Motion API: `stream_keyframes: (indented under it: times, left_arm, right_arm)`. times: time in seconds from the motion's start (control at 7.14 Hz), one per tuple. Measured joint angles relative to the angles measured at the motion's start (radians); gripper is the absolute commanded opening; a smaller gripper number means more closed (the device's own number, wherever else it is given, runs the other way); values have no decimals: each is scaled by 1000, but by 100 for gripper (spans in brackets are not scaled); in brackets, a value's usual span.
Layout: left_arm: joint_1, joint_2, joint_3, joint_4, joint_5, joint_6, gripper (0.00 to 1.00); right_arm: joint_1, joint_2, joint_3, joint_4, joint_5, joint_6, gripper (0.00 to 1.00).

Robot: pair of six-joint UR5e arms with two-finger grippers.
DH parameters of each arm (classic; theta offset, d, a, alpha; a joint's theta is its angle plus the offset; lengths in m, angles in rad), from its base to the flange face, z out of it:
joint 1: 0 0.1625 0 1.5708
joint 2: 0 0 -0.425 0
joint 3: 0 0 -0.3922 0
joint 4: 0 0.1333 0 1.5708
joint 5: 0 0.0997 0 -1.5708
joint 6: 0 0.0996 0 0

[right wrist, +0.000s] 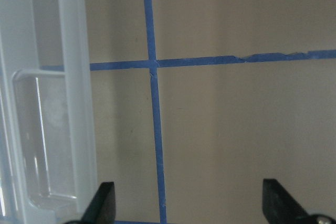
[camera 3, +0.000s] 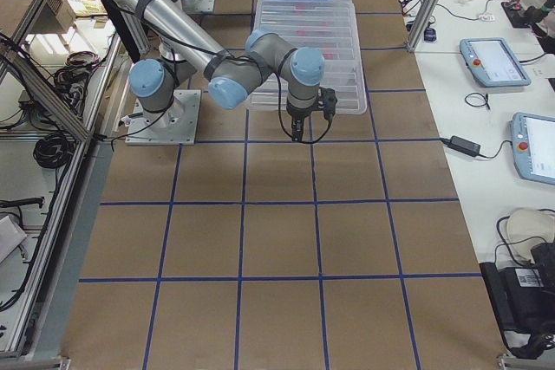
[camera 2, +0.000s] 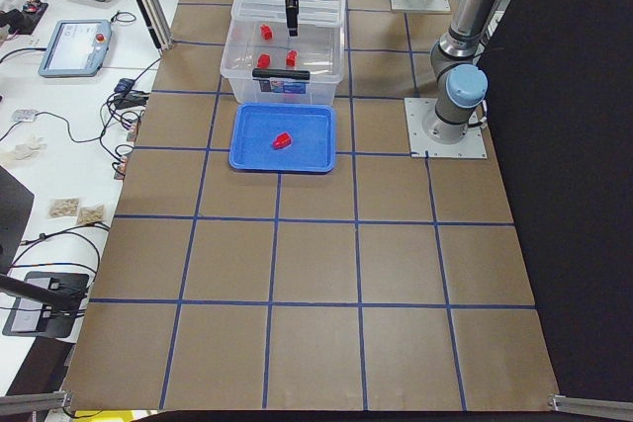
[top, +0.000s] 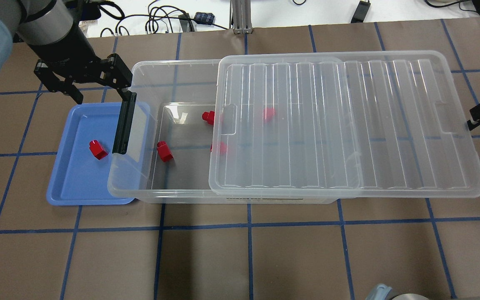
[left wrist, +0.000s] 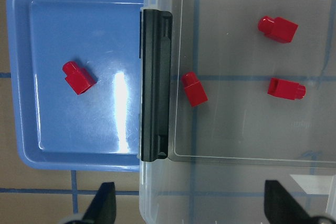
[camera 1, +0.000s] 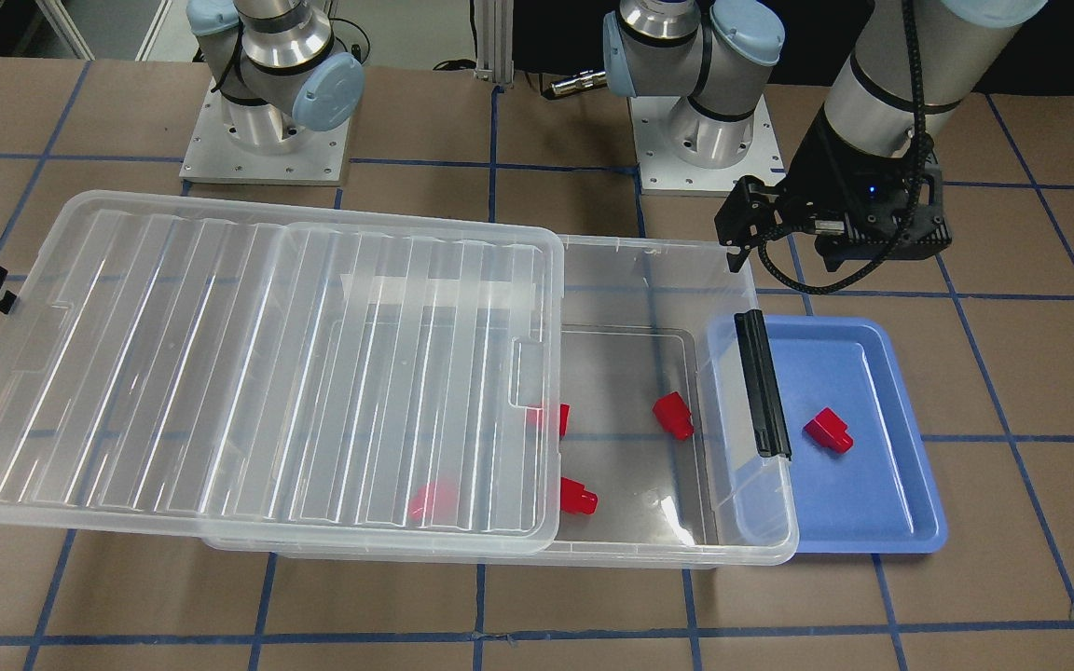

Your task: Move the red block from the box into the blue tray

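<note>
Brown bench [top: 223,258]. Left fingers [left wrist: 105,205] spread, empty, over box [left wrist: 149,192] wall; red block [left wrist: 79,77] sits in tray [left wrist: 52,135] ahead of them. Right fingers [right wrist: 105,203] spread. Risk: straight descent clips latch [left wrist: 155,82]; lid [top: 348,125] covers two blocks [top: 268,113].

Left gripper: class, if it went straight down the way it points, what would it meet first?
Probably the box rim near the corner beside the black latch bar. The open left gripper hangs over that end wall. The exact spot lies under the wrist view's edge, so this is uncertain.
</note>
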Motion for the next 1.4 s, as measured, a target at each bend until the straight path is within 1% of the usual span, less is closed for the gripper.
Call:
stream_keyframes:
  times: [0.7,1.4]
  left_arm:
    - [0,-1,1,1,4,0,100]
    - [-2,2,0,0,-1,0,100]
  right_arm:
    - [44,-6,1,10,-1,49,100]
    - [121,-6,3,11,-4,161,100]
